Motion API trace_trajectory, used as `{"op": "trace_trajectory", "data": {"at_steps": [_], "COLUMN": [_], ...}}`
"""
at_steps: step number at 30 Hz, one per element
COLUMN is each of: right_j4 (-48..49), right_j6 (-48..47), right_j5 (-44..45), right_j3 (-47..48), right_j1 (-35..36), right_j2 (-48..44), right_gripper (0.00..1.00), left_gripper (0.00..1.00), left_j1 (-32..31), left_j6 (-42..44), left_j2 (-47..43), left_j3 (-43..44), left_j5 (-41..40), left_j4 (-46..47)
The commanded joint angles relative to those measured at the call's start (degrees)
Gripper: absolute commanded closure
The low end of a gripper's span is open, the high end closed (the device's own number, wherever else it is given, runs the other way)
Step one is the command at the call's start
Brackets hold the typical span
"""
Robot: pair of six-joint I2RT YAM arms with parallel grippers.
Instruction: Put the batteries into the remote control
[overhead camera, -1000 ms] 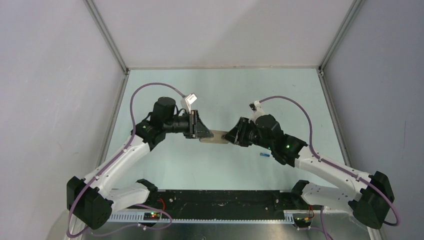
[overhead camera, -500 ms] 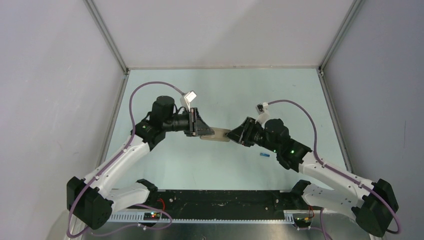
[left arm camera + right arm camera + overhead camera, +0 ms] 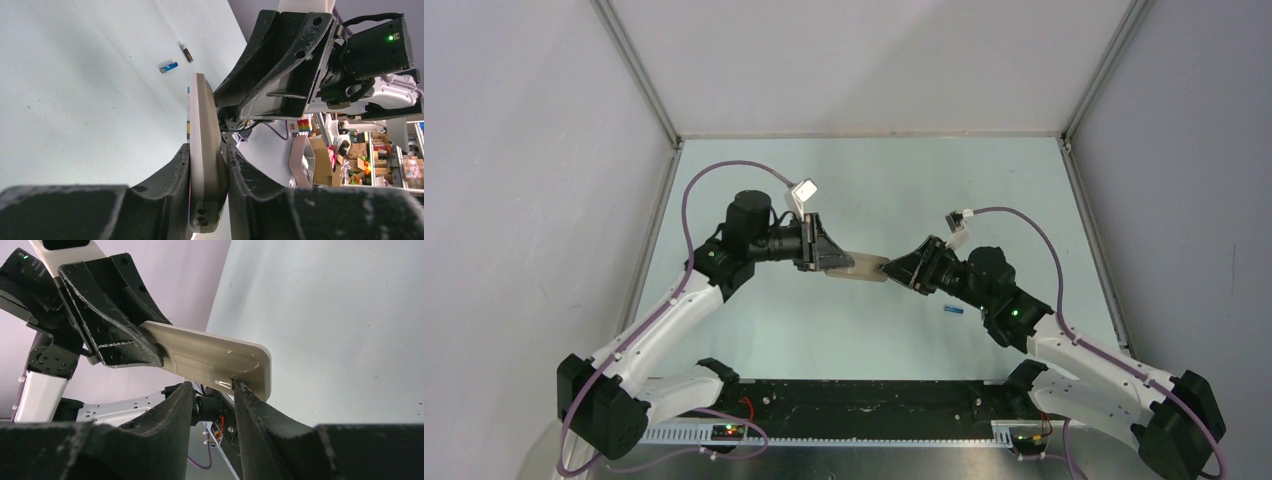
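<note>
The remote control (image 3: 862, 268) hangs above the table, tan back showing, with my left gripper (image 3: 832, 258) shut on one end of it. In the left wrist view the remote control (image 3: 202, 115) sits edge-on between the fingers (image 3: 180, 170) of my left gripper (image 3: 207, 149). My right gripper (image 3: 212, 387) is open at the remote's free end (image 3: 215, 357). One fingertip (image 3: 242, 392) touches the back by the cover seam, and nothing sits between the fingers. A blue battery (image 3: 169, 67) and a dark battery (image 3: 186, 53) lie on the table; the blue battery (image 3: 953, 310) is beside the right arm.
Grey walls and metal frame rails (image 3: 639, 70) close in the pale green table (image 3: 874, 180) on three sides. A black rail (image 3: 864, 400) holds both arm bases at the near edge. Purple cables (image 3: 1024, 225) loop over the arms.
The right arm has swung right and toward the near edge while its gripper stayed at the remote's free end. The left arm and the remote have barely moved.
</note>
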Motion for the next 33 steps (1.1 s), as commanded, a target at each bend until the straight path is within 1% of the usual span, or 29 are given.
{"op": "trace_trajectory", "data": {"at_steps": [1, 4, 11, 15, 18, 24, 28, 30, 33], "right_j4": [9.3, 12.3, 13.8, 8.8, 5.4, -2.8, -6.2, -7.3, -7.8], "right_j6": [2.4, 3.0, 3.0, 2.6, 1.8, 0.5, 0.1, 0.1, -0.5], "right_j5": [-5.4, -6.1, -6.1, -3.5, -1.4, 3.8, 4.9, 5.2, 4.8], "right_j3": [-0.7, -1.6, -1.9, -1.9, -1.9, -1.1, -0.5, -0.2, 0.3], "right_j1": [0.6, 0.5, 0.5, 0.4, 0.4, 0.4, 0.6, 0.7, 1.1], "right_j2": [0.0, 0.4, 1.0, 0.1, -2.4, -6.6, -6.3, -5.6, -3.9], "right_gripper": [0.6, 0.59, 0.59, 0.59, 0.6, 0.58, 0.56, 0.53, 0.44], "left_gripper": [1.0, 1.0, 1.0, 1.0, 1.0, 1.0, 1.0, 1.0, 1.0], "left_j1": [-1.2, -1.3, -1.2, -1.2, -1.2, -1.2, -1.2, -1.2, -1.2], "left_j6": [-2.6, -2.7, -1.7, 1.1, 3.1, 4.5, 4.8, 4.8, 4.8], "left_j2": [-1.6, -1.5, -0.5, 0.3, 0.8, 1.7, 2.3, 2.5, 2.3], "left_j3": [1.2, 0.8, -1.3, -1.0, -0.6, -0.4, -0.2, 0.0, 0.2], "left_j5": [6.1, 5.8, 4.0, 1.4, 0.4, -1.1, -1.1, -0.9, -0.8], "left_j4": [7.0, 7.0, 6.6, 3.4, 1.7, 0.2, -0.1, -0.3, -0.3]}}
